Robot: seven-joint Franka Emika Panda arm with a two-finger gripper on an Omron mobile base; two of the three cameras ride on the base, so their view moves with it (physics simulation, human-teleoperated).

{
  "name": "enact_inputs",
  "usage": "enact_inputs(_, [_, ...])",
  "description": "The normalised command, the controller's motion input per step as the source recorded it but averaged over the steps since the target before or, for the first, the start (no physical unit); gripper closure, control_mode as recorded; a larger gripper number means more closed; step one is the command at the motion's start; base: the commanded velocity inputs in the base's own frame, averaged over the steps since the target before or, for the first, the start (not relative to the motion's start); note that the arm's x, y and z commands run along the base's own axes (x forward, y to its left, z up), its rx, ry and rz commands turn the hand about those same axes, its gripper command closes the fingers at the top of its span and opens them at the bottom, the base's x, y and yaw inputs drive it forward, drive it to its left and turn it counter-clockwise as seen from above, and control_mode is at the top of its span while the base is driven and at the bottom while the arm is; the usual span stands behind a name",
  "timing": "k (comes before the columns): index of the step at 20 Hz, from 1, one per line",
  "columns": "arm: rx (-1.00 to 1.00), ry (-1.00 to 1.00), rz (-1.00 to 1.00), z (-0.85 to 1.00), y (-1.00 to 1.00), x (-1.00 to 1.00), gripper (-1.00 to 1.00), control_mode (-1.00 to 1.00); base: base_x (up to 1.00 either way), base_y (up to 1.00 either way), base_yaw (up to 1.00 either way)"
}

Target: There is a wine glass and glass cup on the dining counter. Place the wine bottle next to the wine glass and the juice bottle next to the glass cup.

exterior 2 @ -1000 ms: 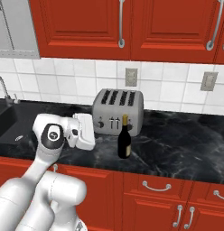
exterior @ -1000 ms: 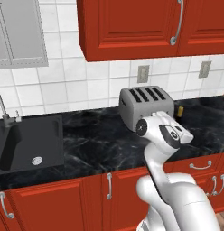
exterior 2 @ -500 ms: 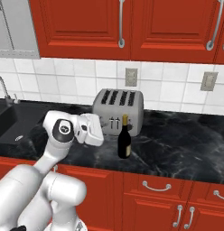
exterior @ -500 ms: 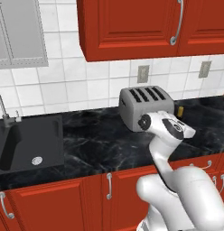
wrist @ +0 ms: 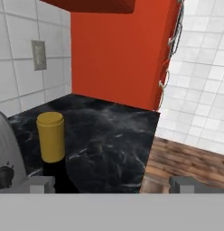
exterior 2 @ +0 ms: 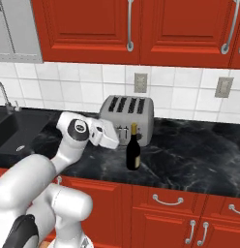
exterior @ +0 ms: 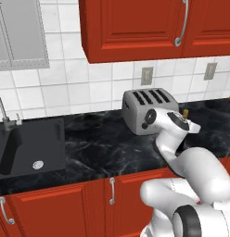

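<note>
The gripper (wrist: pixel 111 182) is hanging with its jaws spread wide and gripping nothing, just beside the wine bottle (exterior 2: pixel 133 154) standing before the toaster (exterior 2: pixel 127 118).

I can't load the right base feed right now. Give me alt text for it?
The wine bottle stands upright on the black marble wall counter just in front of the silver toaster. The white arm reaches in from the lower left, its open gripper just left of the bottle, not touching it.

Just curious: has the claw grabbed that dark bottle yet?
No, the wine bottle stands free on the counter, the open claw short of it.
</note>
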Motion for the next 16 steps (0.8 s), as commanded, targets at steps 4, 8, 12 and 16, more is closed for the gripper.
enact_inputs(4, [0.00,0.01,0.03,-0.12,-0.05,0.26,-1.00,-1.00,0.00,0.00,0.00])
enact_inputs(8, [-0.03,0.00,0.04,-0.15,-0.06,0.22,-1.00,-1.00,0.00,0.00,0.00])
enact_inputs(12, [-0.08,0.00,0.04,-0.20,-0.07,0.10,-1.00,-1.00,0.00,0.00,0.00])
enact_inputs(16, [-0.07,0.00,0.04,-0.16,-0.16,0.00,-1.00,-1.00,0.00,0.00,0.00])
